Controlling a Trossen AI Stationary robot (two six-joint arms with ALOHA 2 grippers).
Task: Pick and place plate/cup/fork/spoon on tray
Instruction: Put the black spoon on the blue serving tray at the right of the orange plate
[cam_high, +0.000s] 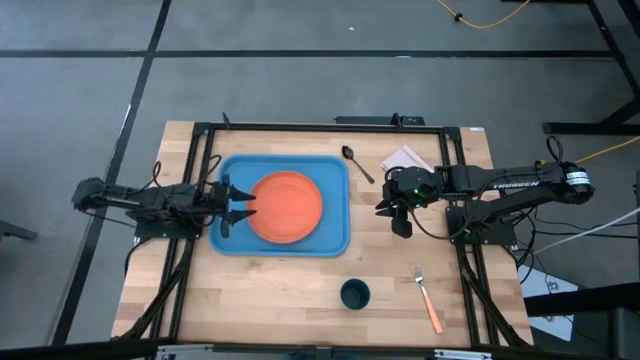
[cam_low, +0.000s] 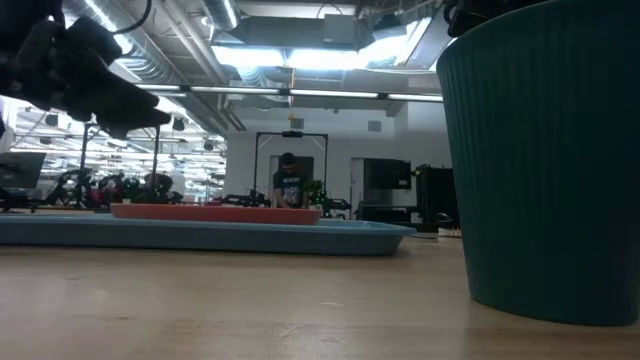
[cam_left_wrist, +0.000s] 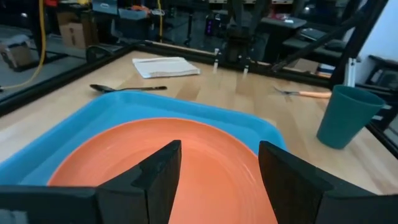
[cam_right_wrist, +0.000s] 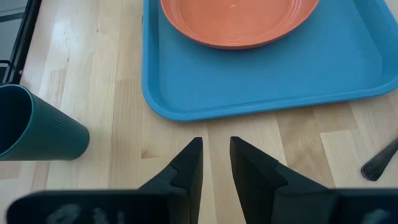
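Observation:
The orange plate (cam_high: 286, 206) lies flat in the light-blue tray (cam_high: 335, 240) at the table's middle left. My left gripper (cam_high: 243, 206) is open just above the plate's left rim (cam_left_wrist: 124, 155) and, in the low view (cam_low: 110, 95), stands clear of it. My right gripper (cam_high: 381, 207) hovers over bare wood right of the tray, empty, its fingers (cam_right_wrist: 216, 149) only narrowly apart. The teal cup (cam_high: 355, 294) stands upright near the front edge. The orange-handled fork (cam_high: 427, 296) lies right of it. The dark spoon (cam_high: 356, 162) lies on the table right of the tray.
A white pad (cam_high: 408, 160) lies at the back right beside the spoon. A dark metal frame (cam_high: 320, 126) runs around the work area. There is bare wood between the tray and the cup. A person (cam_low: 290, 180) stands far off in the room.

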